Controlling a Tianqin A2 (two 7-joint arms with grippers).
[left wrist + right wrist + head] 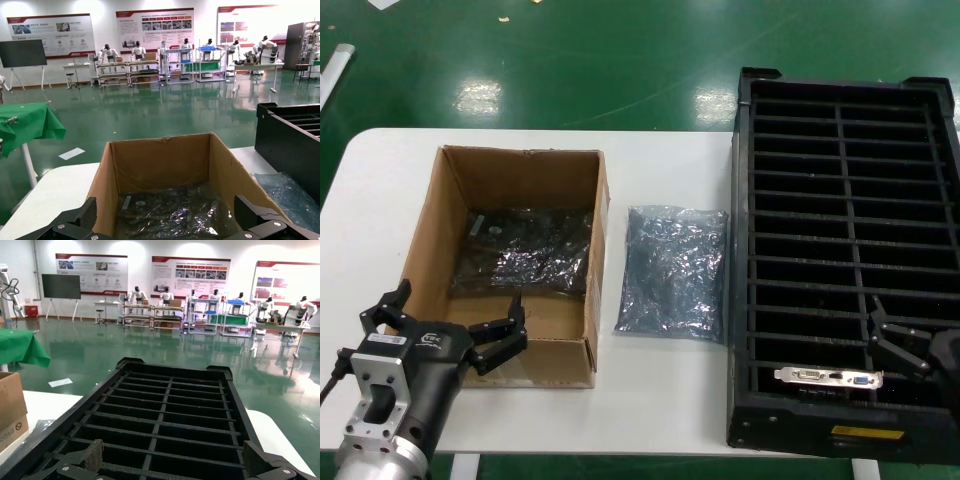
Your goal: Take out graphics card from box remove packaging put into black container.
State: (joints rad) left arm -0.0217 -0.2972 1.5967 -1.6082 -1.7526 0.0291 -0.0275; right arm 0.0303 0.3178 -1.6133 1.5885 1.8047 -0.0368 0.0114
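Note:
The brown cardboard box (425, 225) stands on the left of the table. Inside it lies a dark graphics card (525, 252) still in its shiny bag (172, 215). My left gripper (458, 300) hovers open at the box's near edge, its wide-spread fingers (87, 216) holding nothing. A flat crinkly piece of packaging (672, 270) lies between the box and the black container (845, 100). A graphics card's silver bracket (828, 377) shows in the container's nearest slot. My right gripper (900, 340) hangs open and empty above the near right slots (165, 430).
The white table (650, 420) ends just in front of the box and container. The box's corner (10, 407) and the container's side wall (287, 137) show in the opposite wrist views. A green floor surrounds the table.

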